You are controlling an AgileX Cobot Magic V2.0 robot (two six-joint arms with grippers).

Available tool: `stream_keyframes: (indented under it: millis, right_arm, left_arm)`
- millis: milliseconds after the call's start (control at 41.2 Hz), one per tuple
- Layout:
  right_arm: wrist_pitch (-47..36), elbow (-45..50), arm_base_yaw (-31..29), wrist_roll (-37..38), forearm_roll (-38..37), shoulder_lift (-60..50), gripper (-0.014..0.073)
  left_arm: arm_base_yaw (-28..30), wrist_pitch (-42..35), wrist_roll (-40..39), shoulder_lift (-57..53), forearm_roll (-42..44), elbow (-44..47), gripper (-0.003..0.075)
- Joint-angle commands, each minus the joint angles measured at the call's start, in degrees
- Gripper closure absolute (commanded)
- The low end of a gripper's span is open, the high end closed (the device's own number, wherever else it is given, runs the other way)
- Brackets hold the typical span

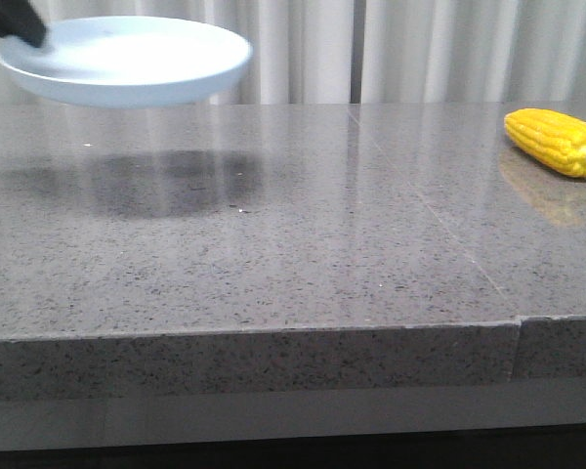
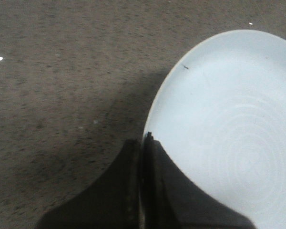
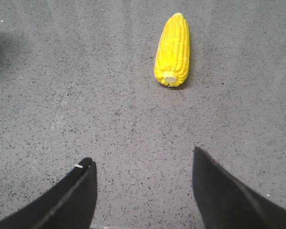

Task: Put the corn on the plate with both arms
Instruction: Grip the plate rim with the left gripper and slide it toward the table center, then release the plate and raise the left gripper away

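The pale blue-white plate [image 1: 127,59] hangs in the air above the far left of the grey stone table, with its shadow on the top below. My left gripper [image 1: 15,24] is shut on the plate's rim; in the left wrist view the gripper [image 2: 144,143] pinches the edge of the plate [image 2: 229,124]. The yellow corn [image 1: 555,142] lies on the table at the far right, pale stub end toward the front. In the right wrist view my right gripper [image 3: 140,164] is open and empty above the table, short of the corn [image 3: 172,50].
The grey speckled table [image 1: 273,244] has a seam [image 1: 420,205] running from the back toward the front right. Its front edge [image 1: 254,332] is near the camera. White curtains [image 1: 420,49] hang behind the table.
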Motion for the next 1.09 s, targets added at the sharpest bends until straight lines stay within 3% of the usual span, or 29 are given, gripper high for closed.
stream_keyframes:
  millis: [0,243,437,534,656,729,802,1069]
  right_arm:
    - [-3.8,-1.5,-0.2,-0.4,0.1,0.7,0.0125]
    - [-3.8,-1.5,-0.2,-0.4,0.1,0.7,0.0125]
    - [-3.8,-1.5,-0.2,-0.4,0.1,0.7,0.0125]
    - [-3.8,-1.5,-0.2,-0.4,0.1,0.7,0.0125]
    - [-3.8,-1.5,-0.2,-0.4,0.1,0.7,0.0125]
    - [-3.8,-1.5,-0.2,-0.4,0.1,0.7,0.0125]
    - [-3.8,-1.5,-0.2,-0.4,0.1,0.7,0.0125]
    - [-3.8,-1.5,-0.2,-0.4,0.1,0.7,0.0125]
  left_arm:
    - [-4.2,-5.0,0.0,-0.3,-3.0,-1.8,0.0740]
    - [-11.2,-8.8,0.0,6.4,-5.1,-1.8,0.0741]
    - [-12.4,-12.5,0.0,10.0,-5.2,-1.8,0.0729]
    - [-12.4,-12.7,0.0,10.2,-5.2,-1.8,0.0633]
    - [-12.4,-12.5,0.0,10.2,-5.2,-1.8,0.0404]
    - [-12.4,-12.2,-0.1,10.2,-5.2,-1.8,0.0310]
    - [-12.4,-11.5,-0.1,9.5,-5.2,-1.8,0.0274]
    - [-13.2,-9.9,-0.1,-2.0,0.7,-1.1,0.0280]
